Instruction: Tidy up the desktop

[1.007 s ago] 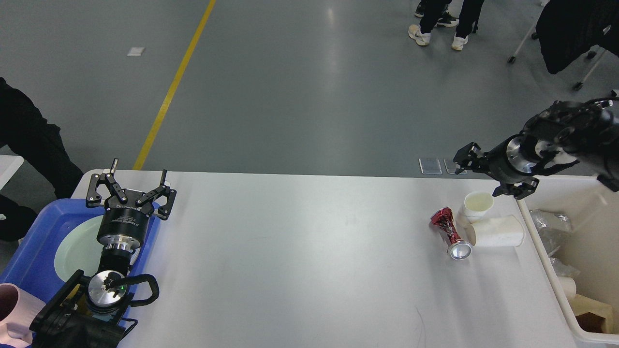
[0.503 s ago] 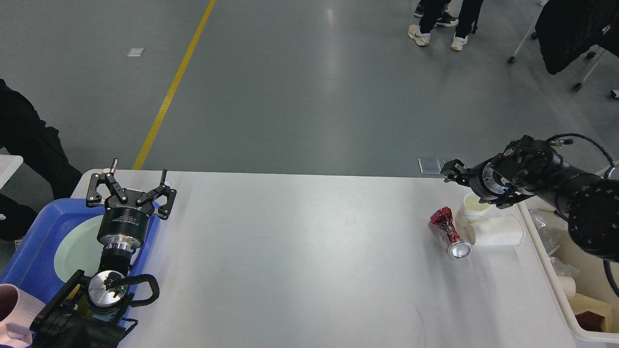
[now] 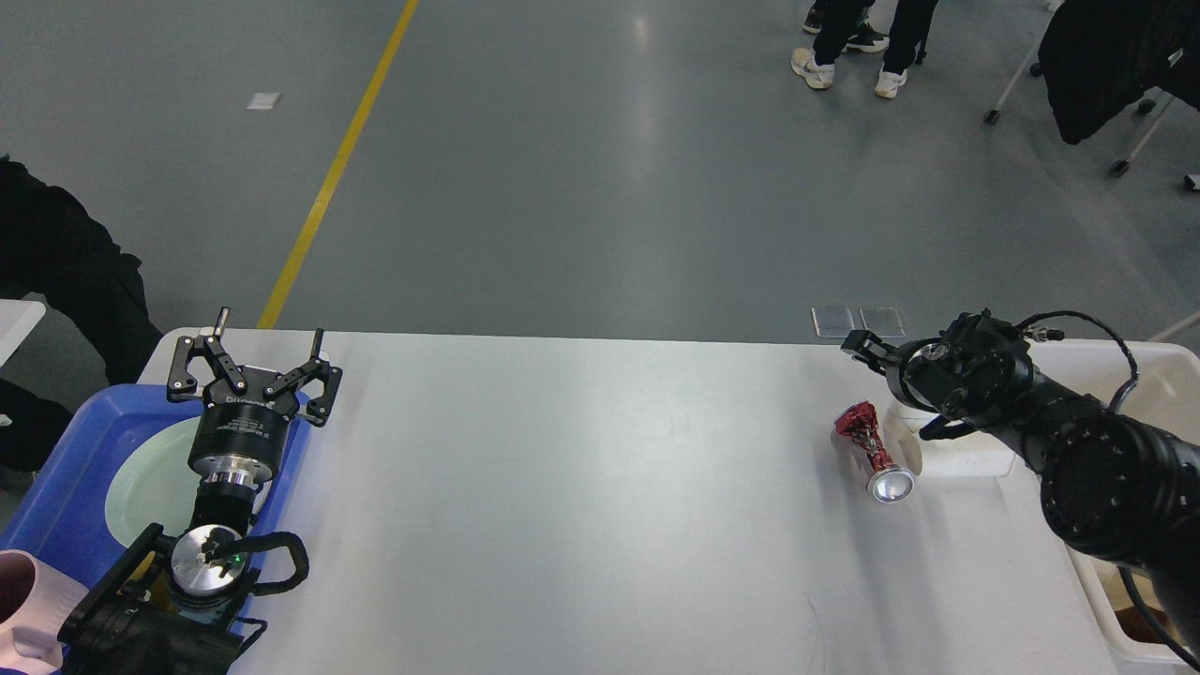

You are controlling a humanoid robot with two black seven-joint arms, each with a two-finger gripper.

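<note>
Head view shows my right gripper (image 3: 867,352) lower and nearer than a second ago: the arm has swung down from above the bin (image 3: 1148,361) and now hangs right over the paper cups (image 3: 956,450), hiding most of them. Its jaws face away and look dark and end-on, but they are spread wide open. I judge this to be the approach for picking up the rubbish, with nothing grasped yet.

On the bench (image 3: 581,506), the white top filling the lower half of the view, the crushed red can (image 3: 872,450) lies on its side at about 3 o'clock, just beside the cups at their 9 o'clock. That closeness is the snag: jaws closing on a cup could knock the can rolling. The bin sits at the 3 o'clock edge, largely behind my own forearm, which blocks my view of the drop spot.

At 9 o'clock my left gripper (image 3: 255,361) has not moved; its jaws are released, spread wide, empty, above the blue tray (image 3: 66,469) with the pale plate (image 3: 150,483). A pink cup (image 3: 23,600) shows at 8 o'clock.
</note>
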